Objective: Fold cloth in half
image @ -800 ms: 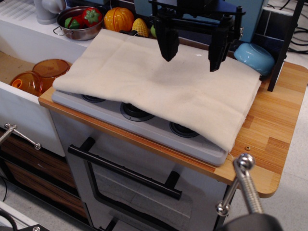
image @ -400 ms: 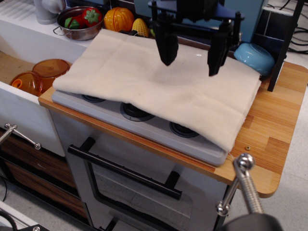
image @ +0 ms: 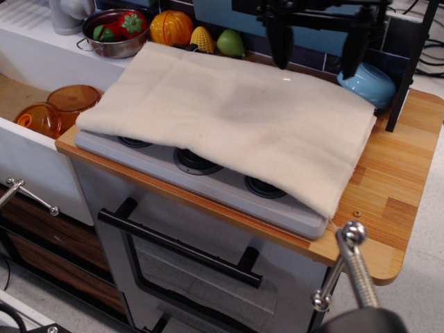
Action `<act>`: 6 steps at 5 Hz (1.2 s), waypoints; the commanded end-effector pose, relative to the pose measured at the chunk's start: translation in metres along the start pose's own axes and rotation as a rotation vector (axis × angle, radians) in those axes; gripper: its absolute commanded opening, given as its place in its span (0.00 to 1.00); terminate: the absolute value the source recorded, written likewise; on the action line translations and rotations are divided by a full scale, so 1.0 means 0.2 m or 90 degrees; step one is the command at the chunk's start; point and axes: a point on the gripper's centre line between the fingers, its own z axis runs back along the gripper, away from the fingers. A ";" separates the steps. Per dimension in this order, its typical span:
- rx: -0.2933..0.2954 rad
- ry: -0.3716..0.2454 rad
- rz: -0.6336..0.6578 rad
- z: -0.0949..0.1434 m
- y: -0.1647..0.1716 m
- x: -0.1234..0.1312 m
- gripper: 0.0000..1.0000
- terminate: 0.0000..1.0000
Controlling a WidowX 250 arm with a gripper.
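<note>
The cream cloth (image: 229, 118) lies over the grey toy stovetop (image: 208, 177), doubled over with two layers showing along its right and front edges. It has faint grey smudges near the middle. My gripper (image: 318, 50) hangs high above the cloth's back right edge. Its two black fingers (image: 280, 38) are spread wide apart and hold nothing. It does not touch the cloth.
A light blue bowl (image: 366, 82) sits at the back right beside a black post (image: 409, 66). A metal bowl (image: 114, 31) with toy vegetables, an orange pumpkin (image: 171, 28), a yellow corn (image: 202, 39) and a green fruit (image: 230, 43) line the back. Orange plates (image: 59, 107) lie in the sink at left.
My gripper has moved back and to the right, away from the cloth's middle. It stays open. The cloth has not moved.
</note>
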 end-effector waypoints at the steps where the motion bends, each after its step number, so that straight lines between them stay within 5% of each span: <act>1: 0.053 -0.080 0.000 -0.12 -0.11 0.14 1.00 0.00; 4: 0.209 -0.044 -0.010 -0.35 -0.14 0.17 1.00 0.00; 6: 0.205 -0.010 -0.021 -0.40 -0.13 0.13 1.00 0.00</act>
